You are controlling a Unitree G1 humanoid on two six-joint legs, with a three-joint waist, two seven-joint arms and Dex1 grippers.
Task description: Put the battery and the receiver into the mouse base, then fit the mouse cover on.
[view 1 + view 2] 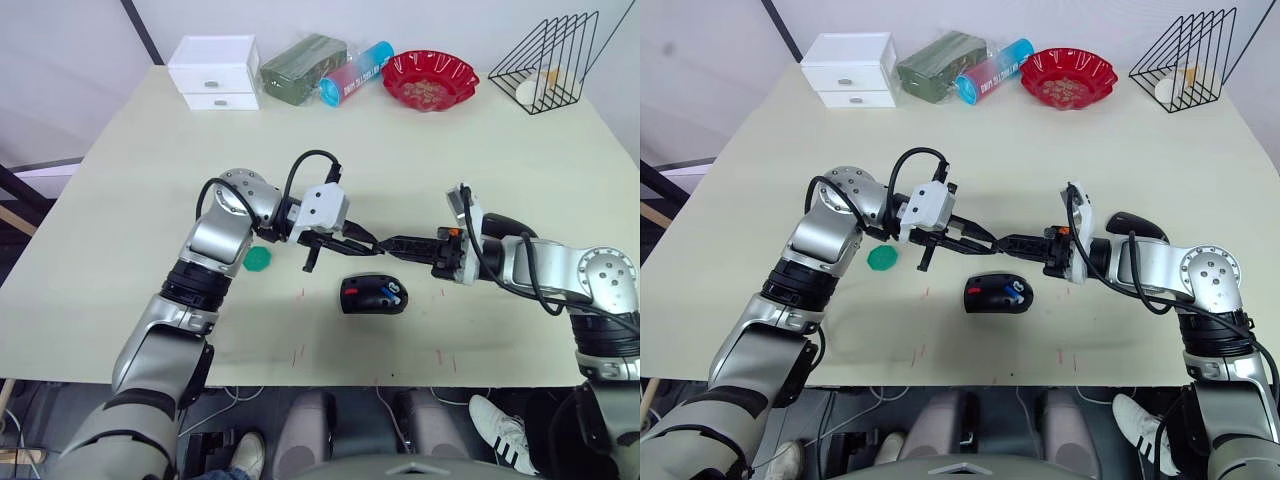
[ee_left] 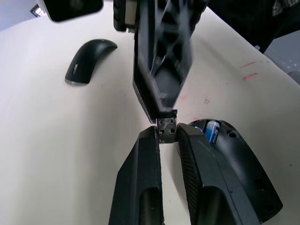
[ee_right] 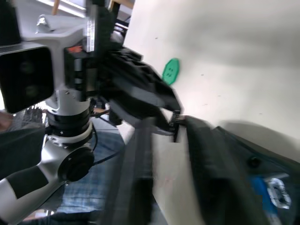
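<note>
Table [image 1: 120, 220]: pale, wide surface; along its far edge stand a white drawer box [image 1: 214, 72], a dark green packet [image 1: 303, 68], a red bowl [image 1: 430, 78] and a black wire rack [image 1: 548, 60].

Mouse base [image 1: 374, 295]: lies on the near middle of the table, hollow side up, just below the spot where my two grippers meet. A red patch shows inside it.

Mouse cover [image 2: 89, 61]: lies on the table by itself, curved side up, well apart from the base, on the far side of my right arm.

Green disc [image 1: 258, 259]: flat on the table beside my left forearm, untouched.

Battery [image 2: 212, 131]: blue, already seated in the hollow of the base.

Left gripper [image 1: 368, 240]: reaches toward the table's middle, tip to tip with my right gripper [image 1: 392, 243], both above the base and off the table. In the left wrist view my two left fingers [image 2: 143, 159] are nearly closed, pinching the receiver [image 2: 167, 128] between their tips.

Right gripper: its tip touches the same small stub from the opposite side. The right wrist view is smeared, so I cannot tell whether those fingers are clamped on it or merely resting against it.

Receiver: tiny, dark with a metallic face, held in the air between the two grippers, not yet in the base.
</note>
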